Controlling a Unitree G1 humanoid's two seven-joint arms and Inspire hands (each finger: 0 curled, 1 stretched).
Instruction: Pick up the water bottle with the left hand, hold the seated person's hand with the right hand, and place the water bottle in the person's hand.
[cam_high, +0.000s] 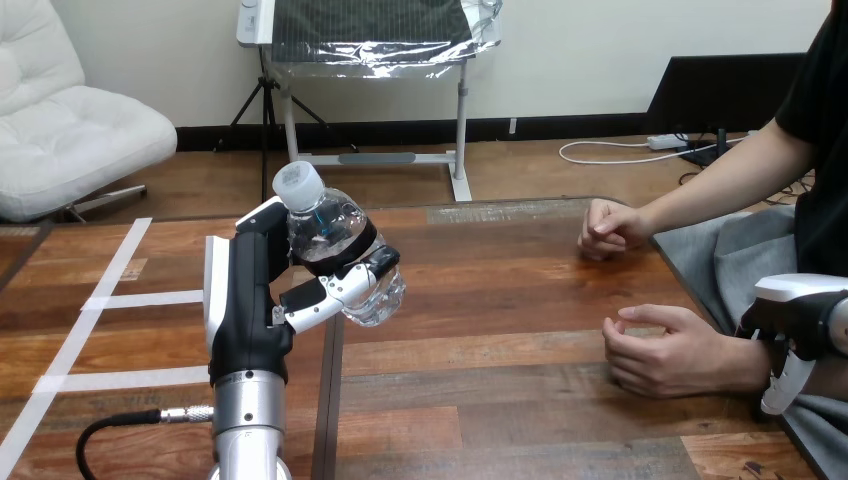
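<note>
Head view: left hand (250, 300) curled round bottle (335, 235), up over table (500, 300), well left of person's nearer hand (665, 350); right hand (800, 315) sits beside that hand's wrist, grasp cannot tell; pickup looks done, hold and handover left.

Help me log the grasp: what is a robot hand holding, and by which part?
The left robot hand holds the water bottle, fingers curled round its clear body; the cap stands free above.

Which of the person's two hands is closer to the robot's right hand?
The person's hand lower in the view, just beside the robot's right hand. The other hand lies farther back, at the table edge.
</note>
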